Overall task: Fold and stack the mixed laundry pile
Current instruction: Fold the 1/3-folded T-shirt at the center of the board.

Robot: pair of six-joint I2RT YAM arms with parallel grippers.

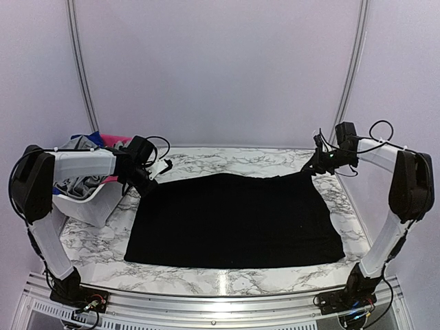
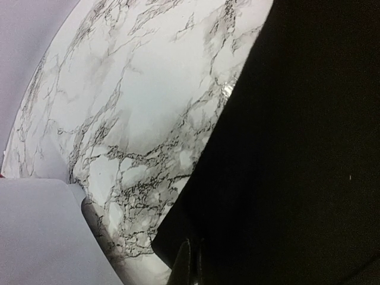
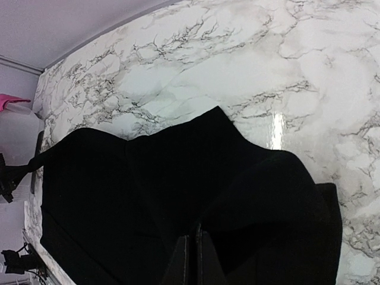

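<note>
1. One black garment lies spread flat across the middle of the marble table, its far edge stretched between the two arms
2. The left gripper sits at the garment's far left corner, and its wrist view shows the jaws pressed together on that corner
3. The right gripper has the far right corner, its jaws closed on the cloth, which rises off the table in a peak there
4. A grey piece, a royal blue piece and a hot-pink piece sit in the white basket at the far left, just beside the left gripper
</note>
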